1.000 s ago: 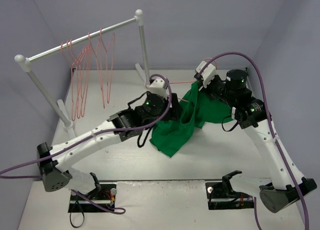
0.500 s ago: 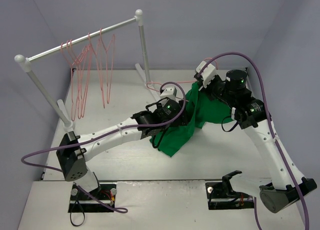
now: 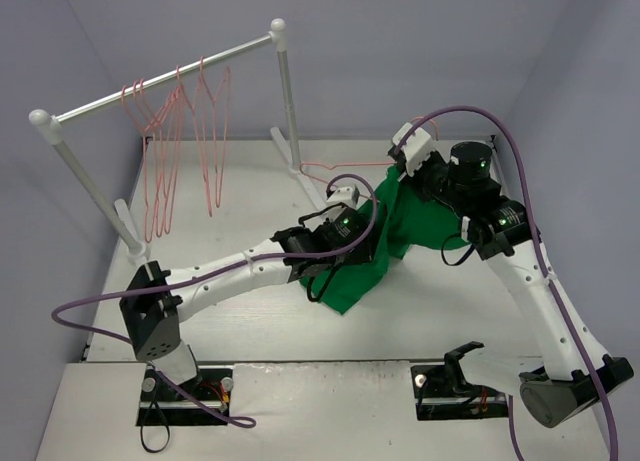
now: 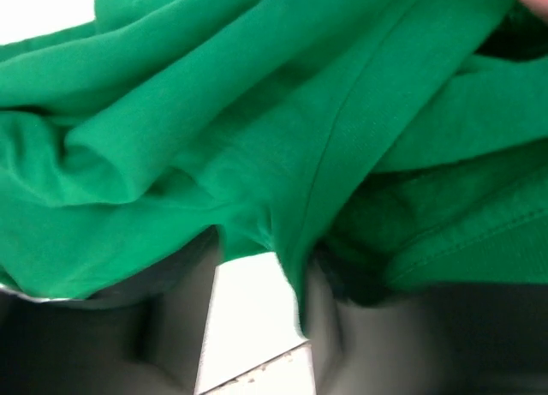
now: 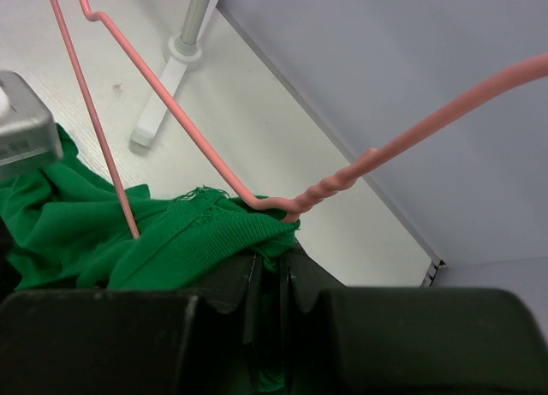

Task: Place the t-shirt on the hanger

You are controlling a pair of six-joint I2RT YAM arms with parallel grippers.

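The green t-shirt [image 3: 418,221] hangs bunched over the table's middle, and its lower end [image 3: 350,286] rests on the table. My right gripper [image 3: 398,169] is shut on its ribbed collar [image 5: 214,228], where the pink wire hanger [image 5: 188,125] enters the fabric. The hanger's wire [image 3: 330,167] sticks out to the left in the top view. My left gripper [image 3: 365,243] is pushed in against the shirt from the left. In the left wrist view, green cloth [image 4: 257,112] fills the frame. The left gripper [image 4: 261,326] is open, with a fold hanging beside one finger.
A white rack [image 3: 160,81] stands at the back left with several more pink hangers [image 3: 180,141] on its bar. One rack foot [image 5: 167,86] lies close behind the shirt. Grey walls close in the back and both sides.
My left arm has moved down and slightly right, lowering its gripper at the shirt. The right gripper, the collar and the hanger have stayed where they were.
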